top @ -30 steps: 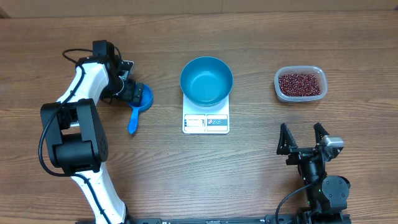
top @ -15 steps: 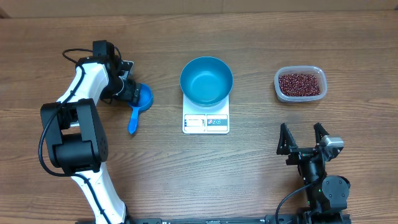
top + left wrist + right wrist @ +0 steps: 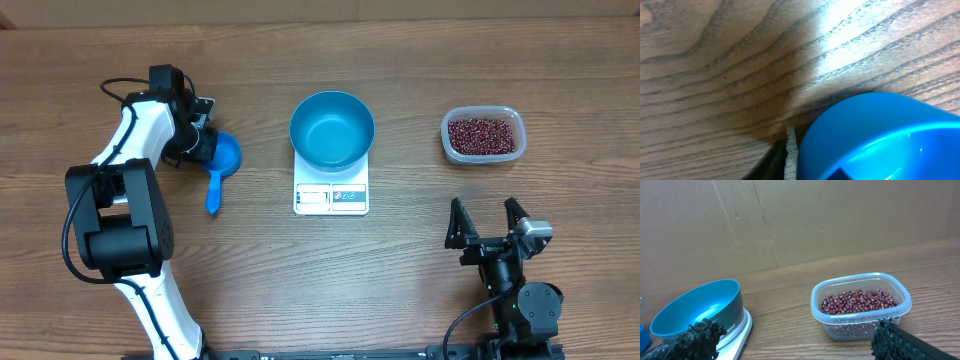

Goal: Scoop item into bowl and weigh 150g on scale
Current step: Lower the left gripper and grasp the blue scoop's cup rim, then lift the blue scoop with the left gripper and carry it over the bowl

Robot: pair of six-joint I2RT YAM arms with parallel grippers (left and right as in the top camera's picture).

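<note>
I cannot tell whether my left claw (image 3: pixel 205 148) grips the small blue plastic scoop (image 3: pixel 880 135): one ridged pad (image 3: pixel 790 150) shows beside it, the other is hidden. On the flat white scale (image 3: pixel 331 197) the display is too small to read.

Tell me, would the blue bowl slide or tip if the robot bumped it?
It would probably slide easily: the bowl looks smooth and empty, so likely light. It only rests on the flat white scale, with nothing visibly holding it. Its sides seem to narrow toward the base, so it might rock too.
</note>
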